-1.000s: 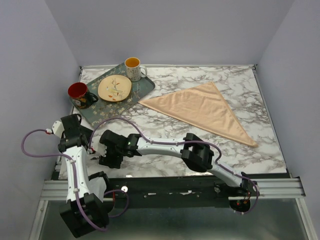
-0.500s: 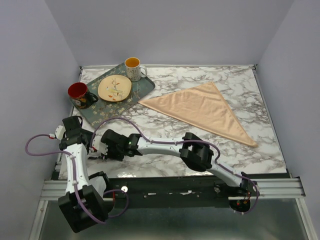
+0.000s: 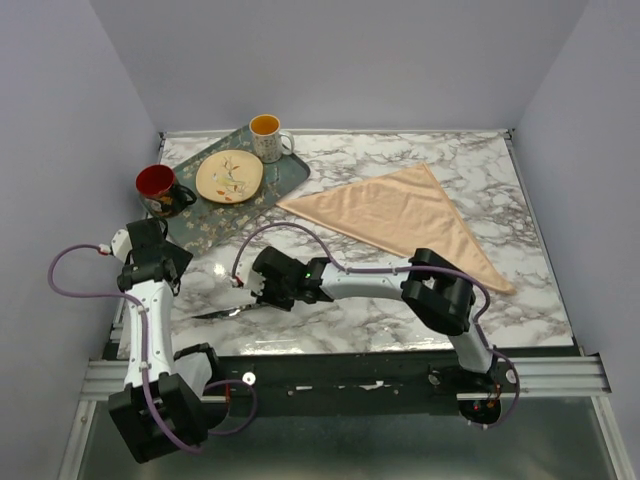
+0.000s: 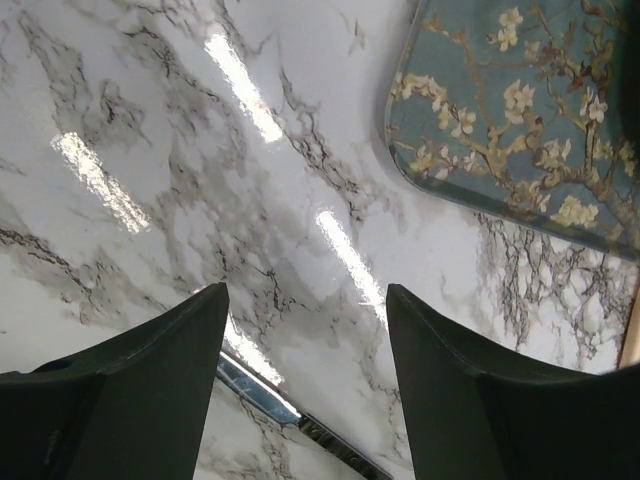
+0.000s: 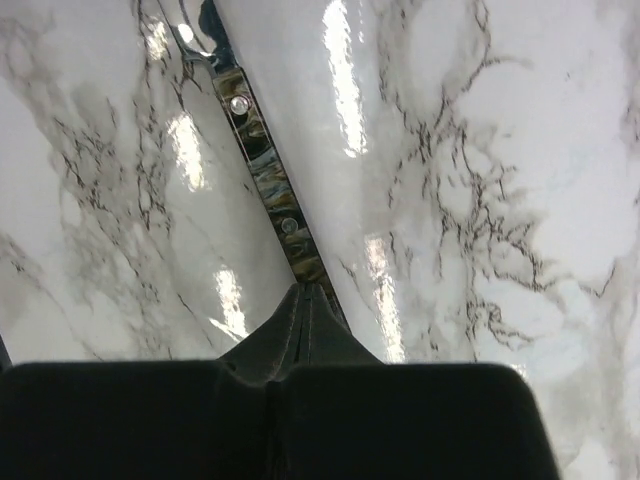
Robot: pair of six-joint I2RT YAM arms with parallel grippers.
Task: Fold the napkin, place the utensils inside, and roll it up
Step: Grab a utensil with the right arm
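Clearly napkin point(image 3: 405, 220) peach, smooth, folded flat into triangle.

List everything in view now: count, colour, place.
napkin: one, peach, folded triangle, table centre-right.
utensil: one seen, silvery, on table, front left.
tray: one, teal floral, far-left corner.
plate: one, cream, mid-tray.
red mug: one, tray's near end.
orange-lined mug: one, tray's far end.
table: one, white marble.
left gripper: black, open above table beside tray.
right gripper: black, shut on utensil's end.
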